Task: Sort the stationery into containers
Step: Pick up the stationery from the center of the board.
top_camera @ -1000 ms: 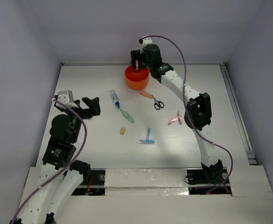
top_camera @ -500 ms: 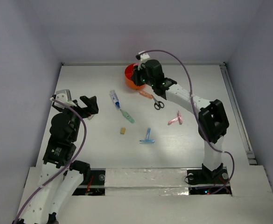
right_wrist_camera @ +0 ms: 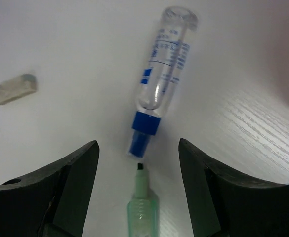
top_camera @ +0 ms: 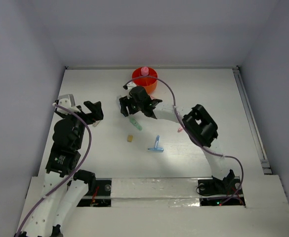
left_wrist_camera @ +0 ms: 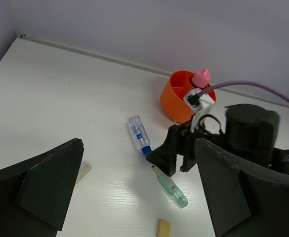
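Looking across the white table point(top_camera: 223, 98), I judge the sorting barely begun: one item is in and the rest lie loose. The right arm stretches far over to the left of centre. Its right gripper point(right_wrist_camera: 137, 147) hangs low with jaws spread wide, holding nothing, and the blue tip of the pen lies on the table between them. The left gripper point(top_camera: 95, 111) waits near the left edge, also spread wide and empty. At the back stands the orange tub point(top_camera: 152, 84), with the pink-capped glue bottle point(top_camera: 144, 71) upright inside it, the only thing sorted. Just in front of the tub lies the blue pen point(right_wrist_camera: 160, 86), the next pick by the look of it. Nose to nose with it lies the green piece point(right_wrist_camera: 142, 207), nearly touching its tip. Nearer the arms' bases sits the light-blue T-shaped piece point(top_camera: 156, 145), and a sliver of the pink piece point(top_camera: 180, 130) shows beside the right arm. The tan eraser cube point(top_camera: 130, 138) sits apart, near the green piece. The scissors I cannot find; the right arm may cover them. With those, at least seven items are left by my count
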`<state>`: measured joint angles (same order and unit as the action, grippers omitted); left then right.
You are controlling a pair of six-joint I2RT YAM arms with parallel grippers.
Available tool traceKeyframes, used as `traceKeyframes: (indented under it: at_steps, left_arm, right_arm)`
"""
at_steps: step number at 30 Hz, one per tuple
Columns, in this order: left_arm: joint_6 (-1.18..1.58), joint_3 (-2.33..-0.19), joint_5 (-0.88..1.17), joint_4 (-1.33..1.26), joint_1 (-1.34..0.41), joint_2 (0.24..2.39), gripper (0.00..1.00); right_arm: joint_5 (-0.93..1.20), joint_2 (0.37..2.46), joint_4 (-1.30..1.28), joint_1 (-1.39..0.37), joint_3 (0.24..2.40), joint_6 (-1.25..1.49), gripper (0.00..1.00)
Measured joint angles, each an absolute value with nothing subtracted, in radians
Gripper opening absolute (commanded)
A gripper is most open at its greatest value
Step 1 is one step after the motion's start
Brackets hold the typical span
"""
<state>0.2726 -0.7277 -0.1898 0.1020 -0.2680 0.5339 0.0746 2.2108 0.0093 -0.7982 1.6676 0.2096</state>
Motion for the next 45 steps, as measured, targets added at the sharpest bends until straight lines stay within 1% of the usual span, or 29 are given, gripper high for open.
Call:
traceKeyframes:
  at_steps: [4, 7, 11, 16, 19, 20, 21, 22, 24, 26, 31, 34, 40, 41, 45]
  left_arm:
    - [0.274, -0.728, -0.187, 0.102, -0.267, 0.534, 0.94]
    - [0.276, -0.728, -0.184, 0.102, -0.267, 0.534, 0.93]
    - [0.276, -0.728, -0.183, 0.102, -0.267, 0.534, 0.93]
    - [0.278, -0.728, -0.183, 0.102, -0.267, 0.534, 0.93]
    - [0.279, -0.728, -0.183, 0.102, -0.267, 0.535, 0.93]
    - [0.279, -0.728, -0.183, 0.102, -0.267, 0.535, 0.93]
    - [0.279, -0.728, -0.183, 0.102, -0.267, 0.535, 0.93]
    - [0.279, -0.728, -0.183, 0.102, -0.267, 0.535, 0.93]
    - [0.279, -0.728, -0.183, 0.102, -0.267, 0.535, 0.93]
    - [0.28, -0.728, -0.183, 0.102, -0.267, 0.537, 0.92]
    - [0.287, -0.728, -0.182, 0.102, -0.261, 0.556, 0.91]
    - [0.295, -0.728, -0.171, 0.102, -0.258, 0.583, 0.91]
    - [0.334, -0.728, -0.123, 0.102, -0.239, 0.658, 0.93]
    - [0.348, -0.728, -0.112, 0.102, -0.235, 0.67, 0.93]
    - [0.435, -0.727, -0.05, 0.091, -0.231, 0.711, 0.93]
  right_arm:
    - [0.062, 2.315, -0.026, -0.796, 1.732, 0.214, 0.71]
    - [0.052, 2.358, -0.041, -0.796, 1.802, 0.211, 0.67]
    - [0.036, 2.392, -0.054, -0.798, 1.856, 0.21, 0.57]
    - [0.015, 2.397, -0.073, -0.8, 1.858, 0.209, 0.56]
    - [0.002, 2.397, -0.075, -0.8, 1.858, 0.206, 0.39]
    - [-0.002, 2.397, -0.076, -0.8, 1.858, 0.206, 0.27]
    - [-0.004, 2.397, -0.077, -0.8, 1.858, 0.205, 0.21]
    - [-0.006, 2.397, -0.078, -0.8, 1.858, 0.202, 0.19]
    - [-0.007, 2.397, -0.076, -0.8, 1.858, 0.199, 0.1]
    - [-0.007, 2.397, -0.074, -0.8, 1.858, 0.194, 0.05]
    - [0.019, 2.384, -0.072, -0.8, 1.845, 0.171, 0.03]
    - [0.074, 2.307, -0.07, -0.8, 1.766, 0.146, 0.02]
    - [0.244, 1.985, -0.091, -0.8, 1.555, 0.096, 0.02]
    - [0.268, 1.926, -0.091, -0.8, 1.524, 0.093, 0.0]
    - [0.344, 1.752, -0.091, -0.8, 1.445, 0.094, 0.0]
